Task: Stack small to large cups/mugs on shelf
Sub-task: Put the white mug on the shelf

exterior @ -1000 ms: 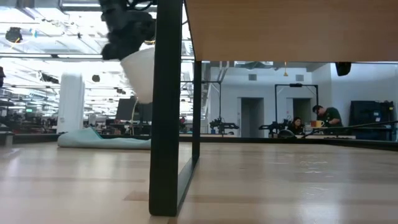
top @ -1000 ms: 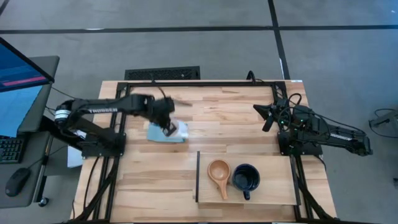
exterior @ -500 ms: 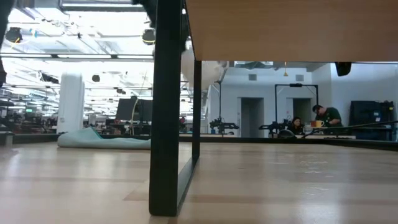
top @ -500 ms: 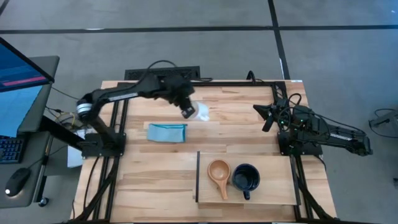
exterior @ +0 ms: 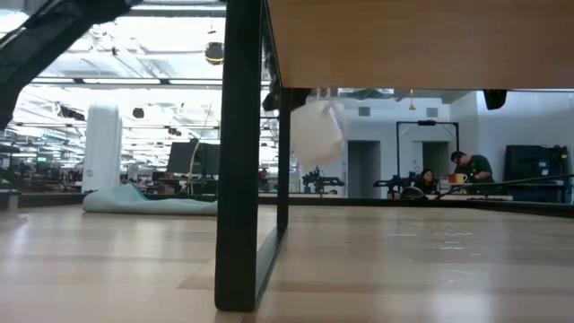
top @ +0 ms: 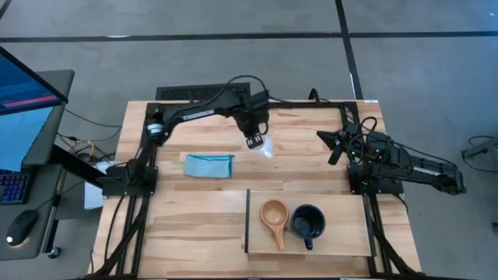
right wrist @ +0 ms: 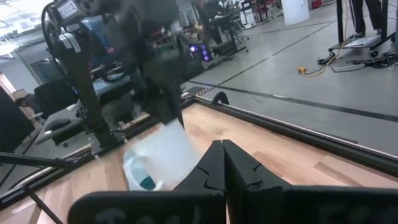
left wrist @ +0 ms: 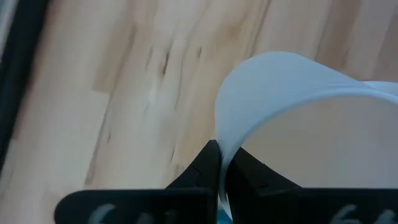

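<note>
The white mug (left wrist: 311, 118) is cut off by the frame edge.

Two cups (top: 290, 222) sit side by side on the shelf (top: 342, 245)

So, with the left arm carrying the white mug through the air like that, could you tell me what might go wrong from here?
1. The left hand pinches only the thin rim of the white mug, so a fast swing could let it slip and fall onto the table.
2. On the shelf, the wooden cup and black mug sit close together, so setting the white mug down could knock one.
3. The right hand, shut, waits near the carry path and might be clipped.
</note>
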{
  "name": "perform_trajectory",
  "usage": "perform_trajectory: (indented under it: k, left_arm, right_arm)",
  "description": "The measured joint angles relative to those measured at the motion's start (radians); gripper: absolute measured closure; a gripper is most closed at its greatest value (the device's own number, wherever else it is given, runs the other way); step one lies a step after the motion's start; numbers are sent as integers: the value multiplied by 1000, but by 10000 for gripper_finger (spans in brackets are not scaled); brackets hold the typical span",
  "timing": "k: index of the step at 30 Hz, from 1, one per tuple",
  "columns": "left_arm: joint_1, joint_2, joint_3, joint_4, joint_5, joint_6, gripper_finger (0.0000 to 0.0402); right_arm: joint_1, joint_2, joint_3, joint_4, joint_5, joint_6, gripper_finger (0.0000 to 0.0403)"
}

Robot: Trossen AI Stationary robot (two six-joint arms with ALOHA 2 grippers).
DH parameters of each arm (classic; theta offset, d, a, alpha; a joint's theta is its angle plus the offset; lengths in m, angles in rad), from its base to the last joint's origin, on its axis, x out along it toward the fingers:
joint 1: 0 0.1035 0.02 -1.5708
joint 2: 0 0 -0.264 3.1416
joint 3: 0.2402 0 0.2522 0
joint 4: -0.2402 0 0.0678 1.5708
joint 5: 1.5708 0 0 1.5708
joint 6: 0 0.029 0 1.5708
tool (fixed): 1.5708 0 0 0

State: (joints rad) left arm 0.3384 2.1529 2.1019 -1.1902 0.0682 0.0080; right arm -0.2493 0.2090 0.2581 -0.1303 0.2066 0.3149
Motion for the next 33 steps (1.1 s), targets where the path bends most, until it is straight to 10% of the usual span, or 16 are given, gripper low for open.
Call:
perform_trajectory:
  k: [33]
  left_arm:
    - [-31, 125, 53, -144, -103, 34, 401]
  right_arm:
    - [0, 0, 0, -1, -5, 35, 392]
